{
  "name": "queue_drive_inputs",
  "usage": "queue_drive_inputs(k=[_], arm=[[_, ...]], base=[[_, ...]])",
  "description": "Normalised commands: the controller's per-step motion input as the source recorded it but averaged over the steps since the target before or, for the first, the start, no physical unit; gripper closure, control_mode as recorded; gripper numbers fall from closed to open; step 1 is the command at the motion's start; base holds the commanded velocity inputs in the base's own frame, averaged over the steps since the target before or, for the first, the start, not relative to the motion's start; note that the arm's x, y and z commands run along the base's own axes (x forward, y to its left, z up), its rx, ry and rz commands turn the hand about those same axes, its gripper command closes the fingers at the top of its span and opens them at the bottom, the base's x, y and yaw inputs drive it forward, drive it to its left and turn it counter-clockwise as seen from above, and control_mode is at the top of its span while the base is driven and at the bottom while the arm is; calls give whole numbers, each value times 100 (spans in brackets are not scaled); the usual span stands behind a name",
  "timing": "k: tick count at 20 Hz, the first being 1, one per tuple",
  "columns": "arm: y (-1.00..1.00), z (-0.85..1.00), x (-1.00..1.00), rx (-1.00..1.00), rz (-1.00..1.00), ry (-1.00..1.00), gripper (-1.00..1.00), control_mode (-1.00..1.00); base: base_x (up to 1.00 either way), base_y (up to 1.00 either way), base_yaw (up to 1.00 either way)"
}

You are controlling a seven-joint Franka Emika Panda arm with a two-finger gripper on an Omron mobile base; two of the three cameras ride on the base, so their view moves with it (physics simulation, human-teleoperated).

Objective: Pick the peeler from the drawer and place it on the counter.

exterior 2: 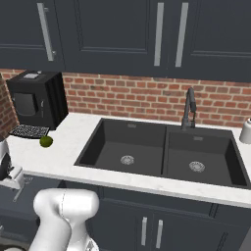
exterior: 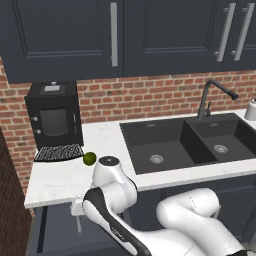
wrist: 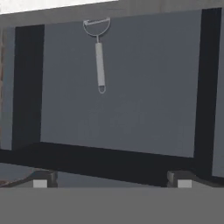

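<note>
The open drawer [wrist: 131, 109] shows its flat dark floor beneath the tool [wrist: 111, 180], whose two tips stand wide apart, holding and touching nothing. The peeler [wrist: 99, 57] lies at the drawer's far end, looped head toward the pale counter [wrist: 61, 4] edge. Beyond, the white counter [exterior: 60, 175] carries a green lime [exterior: 89, 158] near a black coffee machine [exterior: 54, 116], beside the black double sink [exterior: 185, 142], under brick wall and dark cabinets [exterior: 150, 35]. The arm hides part of the drawer in the base views.
</note>
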Motion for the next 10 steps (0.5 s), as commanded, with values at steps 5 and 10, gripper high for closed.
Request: queue_drive_inputs(k=[5,10], arm=[[19,-53,12,-17,0,0,-100,-100],[18,-36,0,-14,0,0,-100,-100]], base=[[0,0,0],[0,0,0]])
